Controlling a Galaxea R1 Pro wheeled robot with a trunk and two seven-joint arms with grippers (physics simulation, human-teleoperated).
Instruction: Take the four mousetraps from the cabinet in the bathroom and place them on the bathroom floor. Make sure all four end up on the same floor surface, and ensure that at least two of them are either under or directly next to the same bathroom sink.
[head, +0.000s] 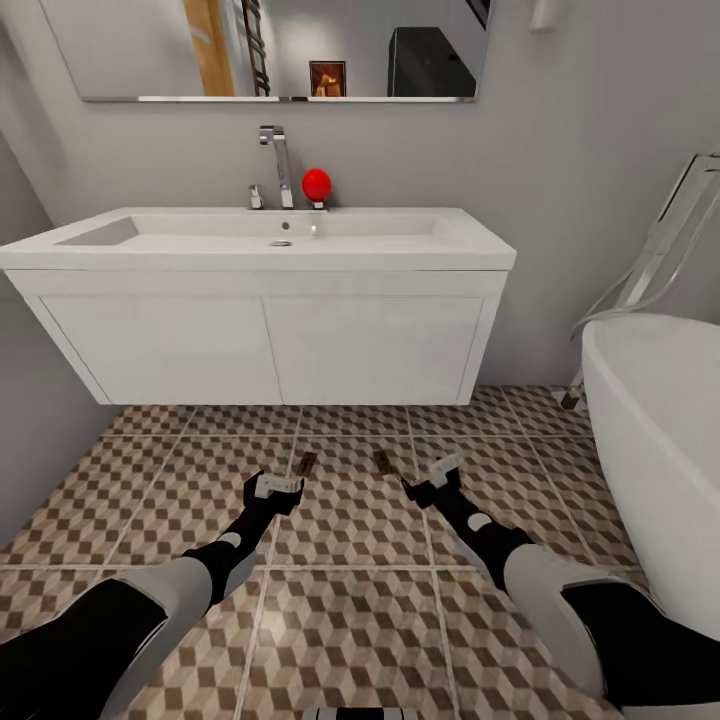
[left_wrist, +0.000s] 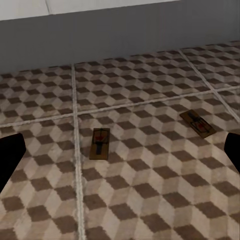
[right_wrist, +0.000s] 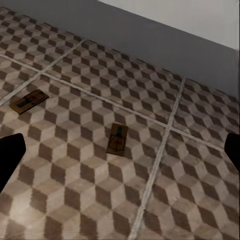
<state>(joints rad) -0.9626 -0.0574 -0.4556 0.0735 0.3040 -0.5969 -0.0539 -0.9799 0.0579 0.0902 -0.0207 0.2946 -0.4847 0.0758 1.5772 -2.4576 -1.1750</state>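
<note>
Two mousetraps flat on the bathroom floor, in front of the sink and its white vanity: left mousetrap just past the left gripper, at about its 1 o'clock in the head view; right mousetrap at about 10 o'clock off the right gripper. Traps are near each other, not touching, lying on the same tile. Placement reads as deliberate: both sit close in front of the vanity, which should satisfy the "next to the same sink" clause, though they're short of being under it. Both grippers are spread and empty, fingers low over the tiles — dark fingertip and its mate sit at opposite edges of the left wrist view with the left mousetrap between them and the right mousetrap further off; same layout in the right wrist view, fingertip at the edge, right mousetrap centred, left mousetrap off to the side. Looks like release posture, my guess. Hard to read: trap wires and red marks are a few pixels only, can't tell set or sprung. Bathtub is cut off at 3 o'clock. Red round object by the tap unidentifiable.
</note>
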